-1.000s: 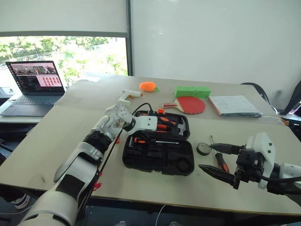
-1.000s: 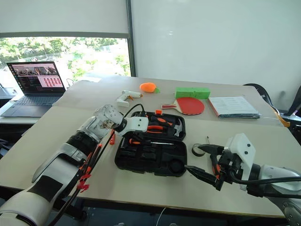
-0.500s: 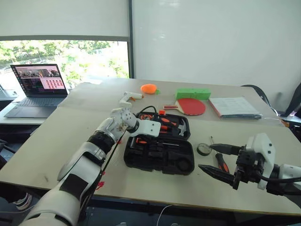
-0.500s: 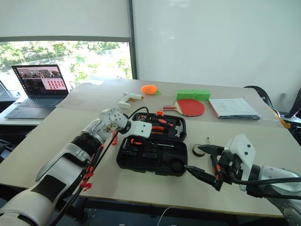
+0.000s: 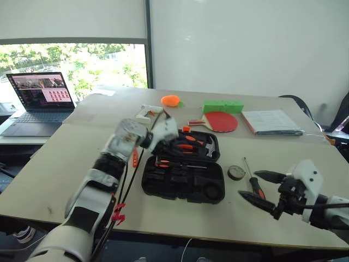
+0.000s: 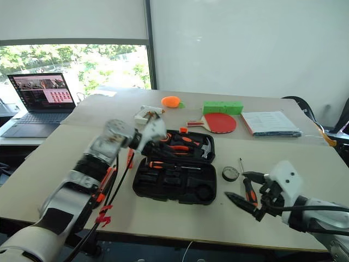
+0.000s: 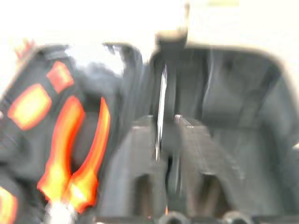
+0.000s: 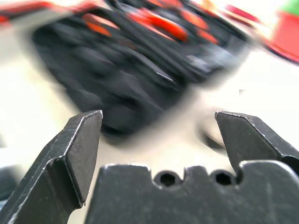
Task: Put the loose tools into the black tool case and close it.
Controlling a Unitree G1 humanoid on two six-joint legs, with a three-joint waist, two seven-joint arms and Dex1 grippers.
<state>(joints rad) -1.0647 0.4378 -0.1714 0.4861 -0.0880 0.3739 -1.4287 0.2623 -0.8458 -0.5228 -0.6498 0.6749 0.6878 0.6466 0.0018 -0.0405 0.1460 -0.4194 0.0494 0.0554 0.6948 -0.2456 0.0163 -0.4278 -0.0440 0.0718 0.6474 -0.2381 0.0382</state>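
The black tool case (image 5: 151, 188) lies open in the middle of the table, with orange-handled tools (image 5: 185, 146) in its far half. My left gripper (image 5: 164, 130) hovers blurred above the case's far left corner; its wrist view looks into the case (image 7: 243, 116) and onto orange pliers handles (image 7: 74, 154). Right of the case, a small dark tape roll (image 5: 236, 172) and a black-and-orange screwdriver (image 5: 256, 188) lie on the table. My right gripper (image 5: 247, 183) hangs open over the screwdriver, nothing between its fingers (image 8: 79, 149). An orange piece (image 5: 134, 158) lies by the case's left side.
At the back stand a white glue gun (image 5: 148, 112), an orange object (image 5: 171, 100), a green block (image 5: 223, 106), a red paddle (image 5: 221, 121) and a notebook (image 5: 271, 122). A laptop (image 5: 38, 95) sits on the far left table. The table's front edge runs just below my right gripper.
My left gripper has lifted up out of the case's far half and turned. My right gripper has drifted to the right and a little lower, still open.
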